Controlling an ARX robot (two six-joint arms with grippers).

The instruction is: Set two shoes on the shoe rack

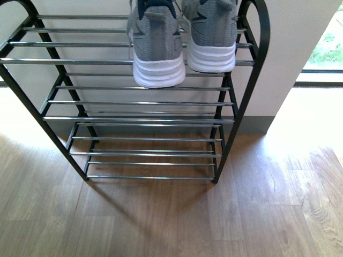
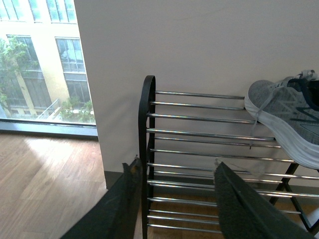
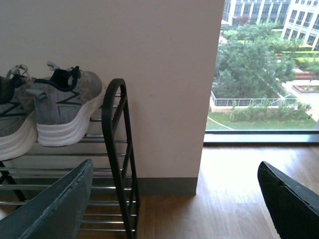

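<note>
Four tiers of shiny chrome bars show on the black-framed shoe rack (image 1: 139, 103), which stands on a wooden floor (image 1: 171, 219) against a pale wall (image 1: 284, 53). The uppermost tier in view carries both shoes; the three tiers below it hold nothing. The pair sits toward the rack's right end, side by side and close together, toes to the wall and heels toward the front camera. One grey knit sneaker (image 1: 157, 48), nearer the middle, has its white heel overhanging the front bar. The second sneaker (image 1: 210, 43), just beside the right side piece, sits a little further back. Both look level and steady. Judged from this, the task seems finished, with nothing left to place. The left tool (image 2: 175, 167) is about half open and empty, in front of the rack's left end and apart from the shoes. The right tool (image 3: 174, 172) is wide apart and holds nothing, near the rack's right side piece.
</note>
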